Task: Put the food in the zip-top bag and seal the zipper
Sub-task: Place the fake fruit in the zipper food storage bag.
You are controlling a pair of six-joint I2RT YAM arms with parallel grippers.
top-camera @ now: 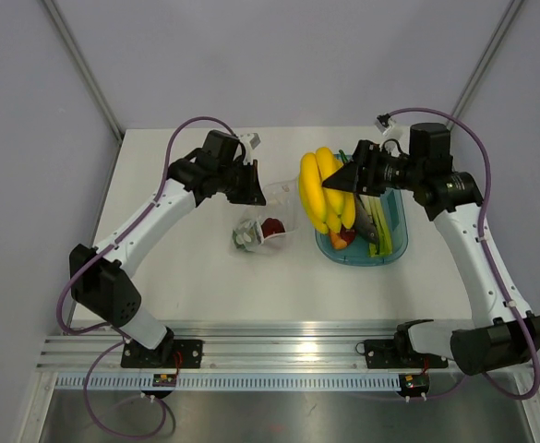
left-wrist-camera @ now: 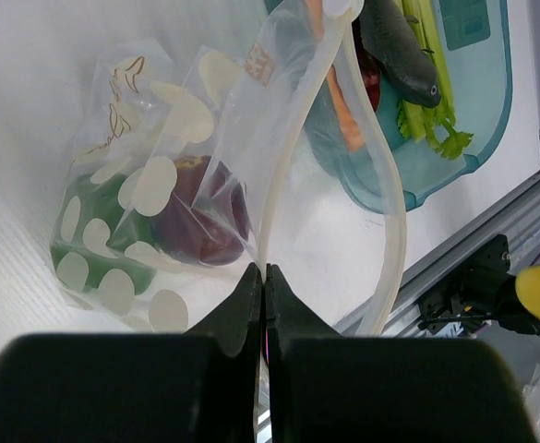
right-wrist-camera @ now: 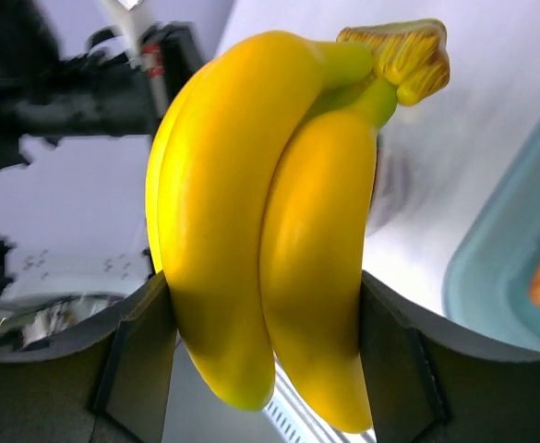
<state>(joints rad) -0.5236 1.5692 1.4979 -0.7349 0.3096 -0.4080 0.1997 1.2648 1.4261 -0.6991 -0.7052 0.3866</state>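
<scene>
My right gripper [top-camera: 351, 177] is shut on the yellow banana bunch [top-camera: 321, 189] and holds it in the air over the tray's left edge; it fills the right wrist view [right-wrist-camera: 270, 231]. My left gripper [top-camera: 251, 189] is shut on the zipper [left-wrist-camera: 283, 148] at the mouth of the zip-top bag [top-camera: 262, 229], holding the mouth up. The bag, printed with white blobs [left-wrist-camera: 150, 231], holds a dark red apple [left-wrist-camera: 205, 217] and a green round fruit [left-wrist-camera: 90, 231]. The mouth hangs open as a loop.
A teal oval tray [top-camera: 394, 249] at the right holds green stalks [top-camera: 383, 235], an orange piece [top-camera: 340, 240] and a dark piece [left-wrist-camera: 394, 46]. An aluminium rail [top-camera: 279, 346] runs along the near table edge.
</scene>
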